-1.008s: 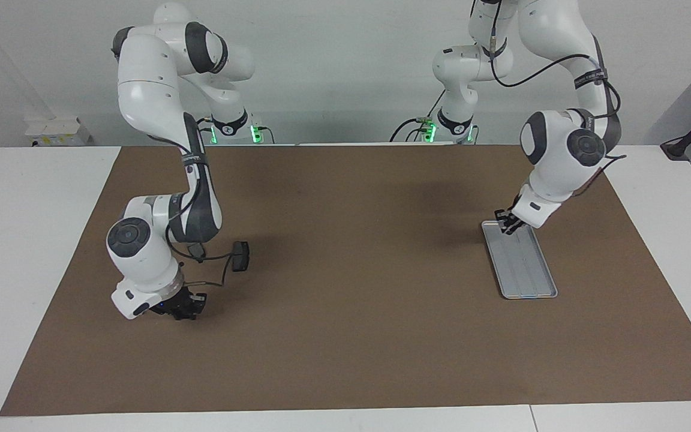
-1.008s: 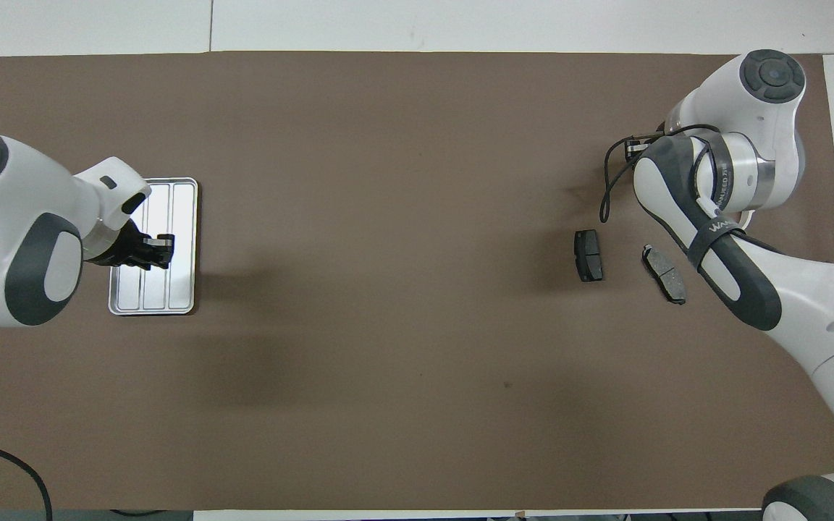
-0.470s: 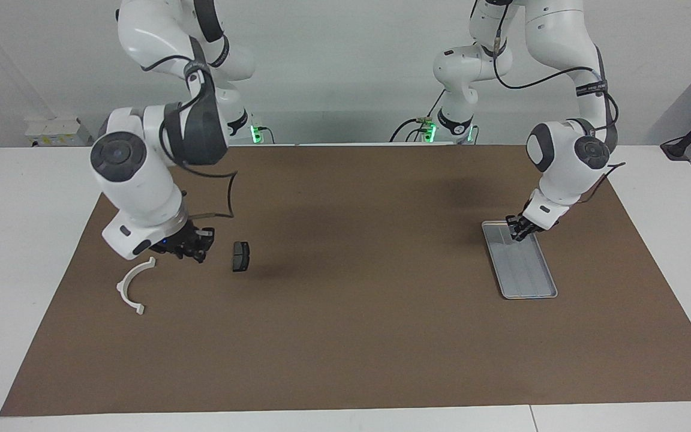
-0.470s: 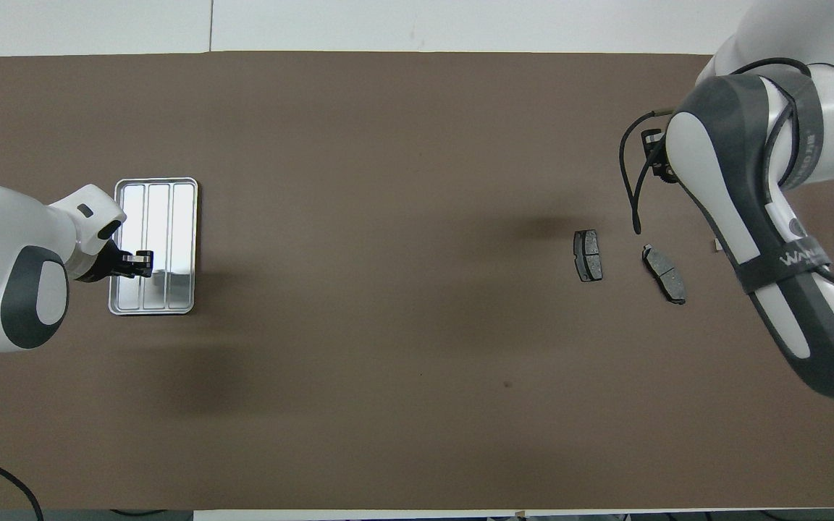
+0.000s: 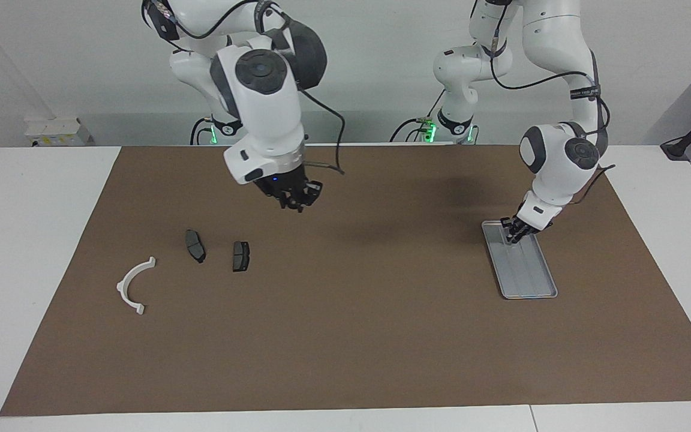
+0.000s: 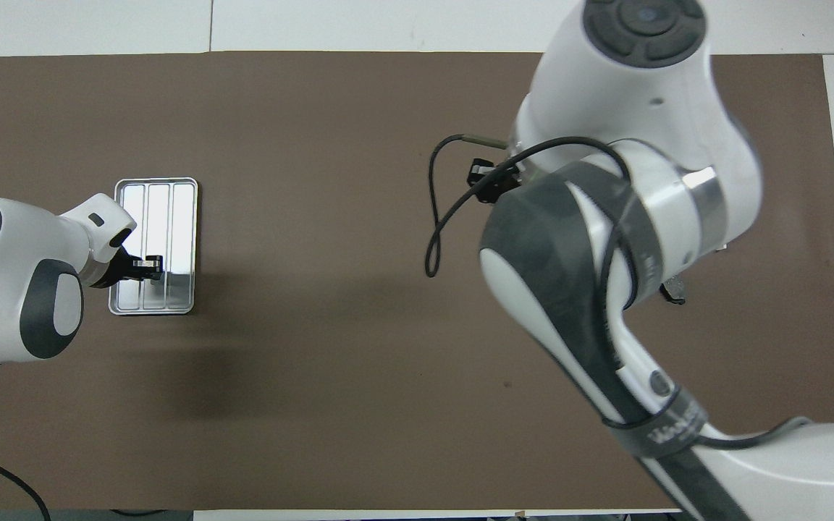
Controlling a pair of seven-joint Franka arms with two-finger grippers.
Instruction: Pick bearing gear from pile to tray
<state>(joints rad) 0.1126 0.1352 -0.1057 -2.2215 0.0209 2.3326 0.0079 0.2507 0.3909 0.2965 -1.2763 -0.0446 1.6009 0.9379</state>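
The pile lies toward the right arm's end of the table: a white half-ring bracket (image 5: 132,285) and two dark brake pads (image 5: 195,246) (image 5: 240,256). No small round piece shows there. My right gripper (image 5: 297,203) hangs high over bare mat, between the pile and the table's middle; it also shows in the overhead view (image 6: 486,179). Nothing shows in its grasp. The silver tray (image 5: 528,273) lies toward the left arm's end. My left gripper (image 5: 512,231) is low over the tray's end nearer the robots. In the overhead view the left gripper (image 6: 149,264) covers part of the tray (image 6: 171,210).
A brown mat (image 5: 369,336) covers the table. In the overhead view the raised right arm (image 6: 605,239) hides the pile except one pad's tip (image 6: 674,293). White table edges border the mat.
My right gripper has risen from the pile and swung toward the table's middle, uncovering the bracket. My left gripper has shifted slightly over the tray.
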